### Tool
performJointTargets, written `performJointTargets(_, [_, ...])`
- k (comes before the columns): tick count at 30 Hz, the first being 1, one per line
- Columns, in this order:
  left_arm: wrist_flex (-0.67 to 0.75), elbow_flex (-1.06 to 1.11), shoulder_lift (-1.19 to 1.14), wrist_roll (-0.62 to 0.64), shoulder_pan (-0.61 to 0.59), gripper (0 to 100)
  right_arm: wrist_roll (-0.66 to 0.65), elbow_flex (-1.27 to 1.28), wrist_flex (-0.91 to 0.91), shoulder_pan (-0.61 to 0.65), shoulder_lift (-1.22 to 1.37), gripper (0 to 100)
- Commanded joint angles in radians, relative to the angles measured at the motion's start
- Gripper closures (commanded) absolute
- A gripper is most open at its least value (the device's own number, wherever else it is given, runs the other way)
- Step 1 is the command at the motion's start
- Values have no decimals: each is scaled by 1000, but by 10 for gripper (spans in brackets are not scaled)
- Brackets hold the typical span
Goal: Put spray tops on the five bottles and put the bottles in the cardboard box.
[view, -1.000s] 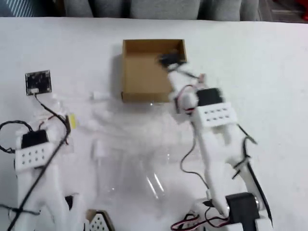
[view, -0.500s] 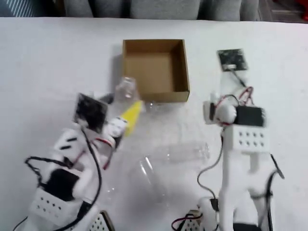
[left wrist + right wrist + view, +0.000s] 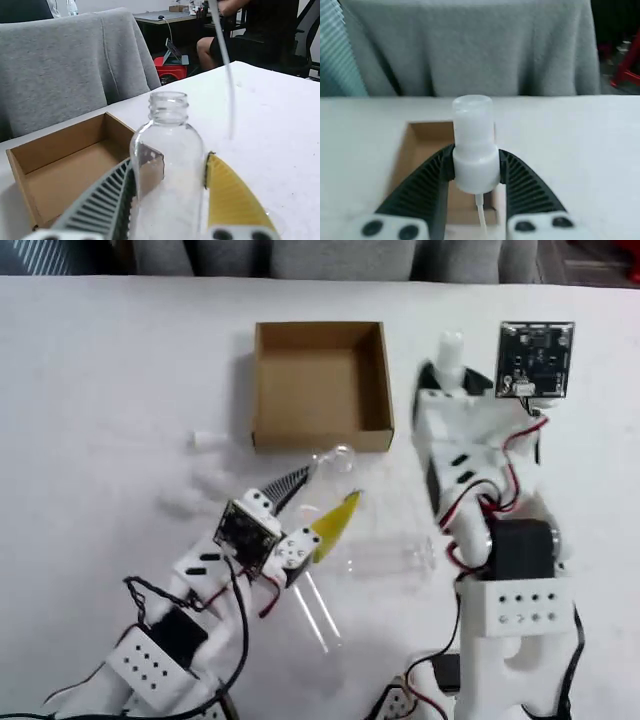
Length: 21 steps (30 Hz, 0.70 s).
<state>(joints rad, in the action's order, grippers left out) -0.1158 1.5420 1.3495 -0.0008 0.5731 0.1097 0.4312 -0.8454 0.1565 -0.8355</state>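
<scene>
An open cardboard box (image 3: 262,385) sits at the table's far middle with nothing in it. My left gripper (image 3: 330,485), one finger grey and one yellow, is shut on a clear uncapped bottle (image 3: 335,458) just in front of the box. In the left wrist view the bottle (image 3: 167,165) stands upright between the fingers with the box (image 3: 60,145) behind it. My right gripper (image 3: 447,375) is shut on a white spray top (image 3: 450,348) to the right of the box. The spray top (image 3: 474,130) sits between black fingers (image 3: 427,182), and its thin tube (image 3: 227,75) hangs down.
More clear bottles (image 3: 390,555) lie on the table between the two arms. A loose white spray top (image 3: 205,440) lies left of the box, with more pale ones (image 3: 190,502) nearer the left arm. A grey chair (image 3: 470,45) stands beyond the table's far edge.
The left arm swung from the left toward the middle, bringing a bottle in front of the box. The right arm moved from over the box to its right side, now holding a spray top.
</scene>
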Motion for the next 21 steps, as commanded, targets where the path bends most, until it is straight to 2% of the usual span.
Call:
performJointTargets(1, [31,18,25,9,12,961,198,-43,139,84,-22,981])
performJointTargets(3, [35,38,25,8,5,961,247,-43,193,101,-22,981])
performJointTargets(8, [35,87,25,8,5,961,245,-38,199,108,-38,982])
performJointTargets(13, [21,109,21,6,-10,962,233,51,199,101,-165,982])
performJointTargets(18, [20,115,21,6,-30,962,68,137,208,108,-292,982])
performJointTargets(21, [20,117,21,6,-25,962,63,184,232,110,-315,982])
